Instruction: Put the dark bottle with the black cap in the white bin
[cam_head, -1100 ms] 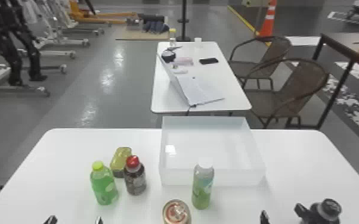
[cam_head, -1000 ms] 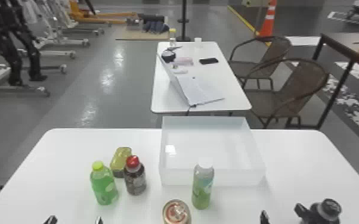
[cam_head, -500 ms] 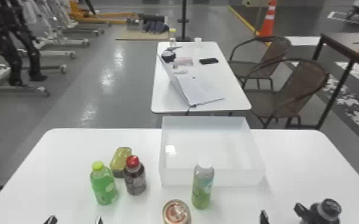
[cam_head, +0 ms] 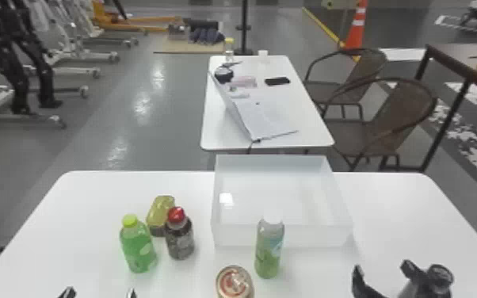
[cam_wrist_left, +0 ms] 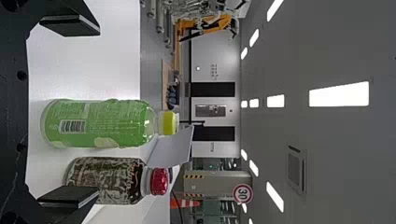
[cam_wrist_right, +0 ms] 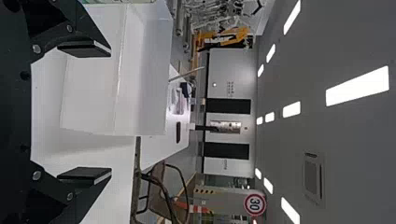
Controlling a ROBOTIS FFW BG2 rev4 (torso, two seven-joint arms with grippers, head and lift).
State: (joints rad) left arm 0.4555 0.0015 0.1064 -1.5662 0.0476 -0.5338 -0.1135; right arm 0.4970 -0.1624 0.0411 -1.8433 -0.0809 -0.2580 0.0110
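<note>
"Where's the dark bottle with the black cap [cam_head: 442, 274]?"

"Lower right of the frame, on the white table [cam_head: 388, 198]. The cap points up toward the head camera, so the long axis looks upright, though most of the body is hidden and I can't judge any slight lean."

"Anything different from half a second ago?"

"The right gripper [cam_head: 382, 269] has gone slightly up and rightward in the frame. The bottle looks to be in the same spot."

"And its pincer?"

"Partly open, with one black finger just beside the bottle, on the side toward the white bin [cam_head: 233, 237]. I can't tell whether they touch."

"The other one?"

"The left gripper [cam_head: 99, 293] is at the bottom edge, left of centre, and wide open."

"What else is around?"

"The bin sits mid-frame. A clear bottle with a white cap and green label [cam_head: 269, 249] stands upright before its near wall, and a drink can [cam_head: 234, 282] is at bottom centre. Left of those are the green bottle [cam_head: 138, 247], the red-capped dark bottle [cam_head: 180, 237] and a yellow-green container [cam_head: 160, 214]."

"So what's in the way?"

"That near finger, between bottle and bin."
</note>
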